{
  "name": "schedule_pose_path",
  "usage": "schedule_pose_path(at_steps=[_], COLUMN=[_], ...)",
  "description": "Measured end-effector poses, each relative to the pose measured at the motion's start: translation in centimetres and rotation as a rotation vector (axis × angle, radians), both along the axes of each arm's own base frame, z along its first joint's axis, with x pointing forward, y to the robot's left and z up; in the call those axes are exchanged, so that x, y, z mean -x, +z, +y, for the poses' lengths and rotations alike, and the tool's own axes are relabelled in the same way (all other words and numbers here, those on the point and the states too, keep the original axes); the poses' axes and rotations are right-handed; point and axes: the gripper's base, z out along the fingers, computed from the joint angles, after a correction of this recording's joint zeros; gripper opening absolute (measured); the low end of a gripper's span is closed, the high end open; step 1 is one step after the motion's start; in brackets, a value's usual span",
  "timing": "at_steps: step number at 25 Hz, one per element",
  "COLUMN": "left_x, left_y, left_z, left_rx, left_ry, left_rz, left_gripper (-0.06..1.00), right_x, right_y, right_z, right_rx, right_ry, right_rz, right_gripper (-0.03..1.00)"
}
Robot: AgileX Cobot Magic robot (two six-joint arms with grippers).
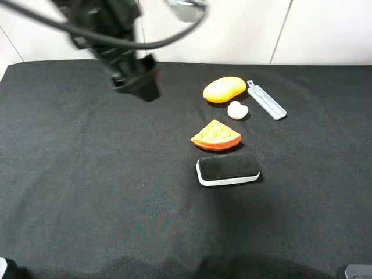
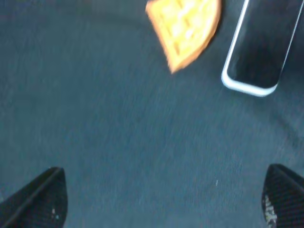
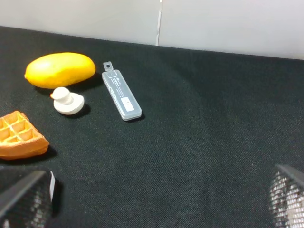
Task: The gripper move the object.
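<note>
Where the black cloth of the counter runs toward its near edge, nothing sits but bare fabric, and the first thing to meet the eye going back is the whiteboard eraser, lying flat a little right of the middle, black felt up and white base down, with nothing gripping it. Just behind it, close but not touching, rests the orange waffle wedge, its point aimed toward the far edge. Farther back sits a small white rounded piece, and beyond that a yellow mango, with a slim grey-blue utility knife lying aslant just to its right, nearer the far right corner. Over the far left part of the counter hangs the left gripper, blurred, cables looping above it; its wrist view shows the dark fingertips spread wide apart over bare cloth, holding nothing, with the wedge and the eraser ahead of them. The right gripper likewise stands open and empty, its fingers far apart.
</note>
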Motion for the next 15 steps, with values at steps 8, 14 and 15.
schedule_pose_path(at_steps=[8, 14, 15], left_x=[3.1, 6.5, 7.1], left_y=[0.1, -1.1, -1.1], left_z=[9.3, 15.6, 16.1], left_rx=[0.031, 0.066, 0.085], left_ry=[0.235, 0.471, 0.506], left_rz=[-0.026, -0.08, -0.101], left_gripper=[0.86, 0.86, 0.86], right_x=[0.0, 0.0, 0.0], right_y=[0.0, 0.0, 0.0], right_z=[0.0, 0.0, 0.0], right_rx=[0.0, 0.0, 0.0], right_ry=[0.0, 0.0, 0.0], right_rz=[0.0, 0.0, 0.0], right_gripper=[0.69, 0.69, 0.69])
